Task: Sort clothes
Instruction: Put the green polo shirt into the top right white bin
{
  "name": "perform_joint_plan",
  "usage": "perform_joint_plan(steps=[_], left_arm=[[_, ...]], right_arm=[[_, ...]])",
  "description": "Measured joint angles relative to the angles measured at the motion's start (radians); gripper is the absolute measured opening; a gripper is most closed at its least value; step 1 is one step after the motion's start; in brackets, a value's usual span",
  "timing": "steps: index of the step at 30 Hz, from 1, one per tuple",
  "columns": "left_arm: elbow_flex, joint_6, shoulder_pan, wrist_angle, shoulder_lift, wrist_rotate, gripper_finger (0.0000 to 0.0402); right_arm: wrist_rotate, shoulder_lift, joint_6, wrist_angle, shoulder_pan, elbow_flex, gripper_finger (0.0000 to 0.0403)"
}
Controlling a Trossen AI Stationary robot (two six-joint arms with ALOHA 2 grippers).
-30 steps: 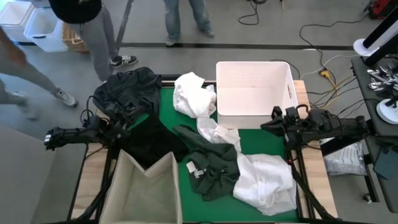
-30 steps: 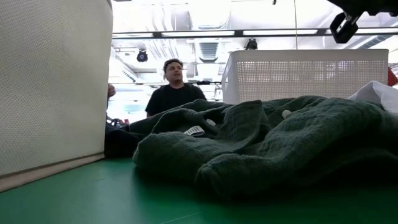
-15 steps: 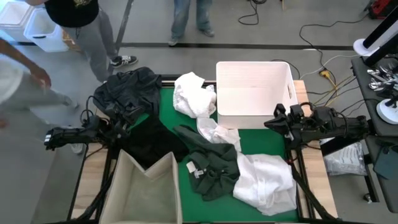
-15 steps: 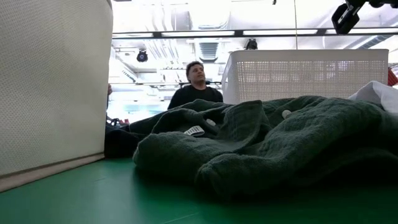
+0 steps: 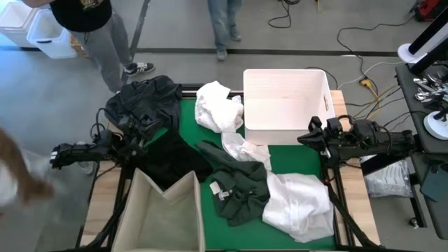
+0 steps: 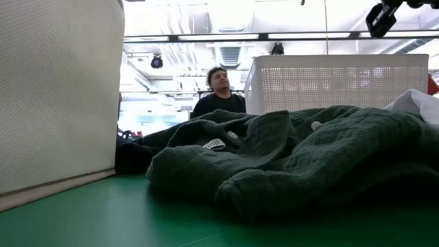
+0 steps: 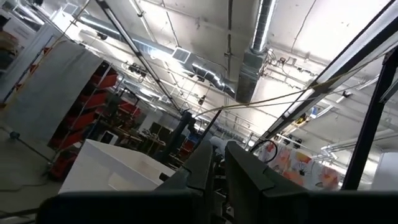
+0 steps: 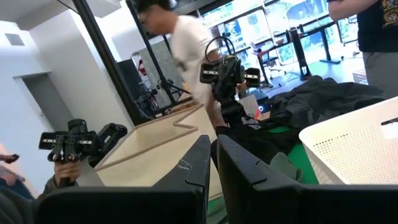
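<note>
Table point(image 5: 187, 115), green top, below both pincers. White basket point(image 5: 285, 105) just beside right pincer point(image 5: 310, 136), on its inner side. Beige bin point(image 5: 165, 213) near left pincer point(image 5: 142, 127). Clothes point(image 5: 241, 182): dark green and white heap between pincers, black pile point(image 5: 143, 98) just past left pincer. Both pincers raised, fingers together, holding nothing.

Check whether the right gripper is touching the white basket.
Cannot tell. In the high view the right gripper overlaps the white basket's front right corner; the low view shows it raised, nothing held.
</note>
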Motion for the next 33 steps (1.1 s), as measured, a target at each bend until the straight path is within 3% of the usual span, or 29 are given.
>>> perform_joint_plan(steps=[4, 21, 26, 33], left_arm=[[0.0, 0.063, 0.0, -0.015, 0.0, 0.055, 0.0025], [0.0, 0.091, 0.0, -0.045, 0.002, 0.065, 0.0025], [0.0, 0.095, 0.0, -0.044, 0.016, 0.084, 0.0025], [0.0, 0.095, 0.0, -0.044, 0.025, 0.082, 0.0025]], right_arm=[[0.001, 0.0, -0.009, 0.001, 0.0, 0.0, 0.0022], [0.009, 0.012, -0.03, 0.043, 0.0, 0.0, 0.0022], [-0.016, 0.108, -0.076, 0.053, 0.0, 0.059, 0.0022], [-0.017, 0.342, -0.184, -0.043, 0.0, 0.269, 0.0022]])
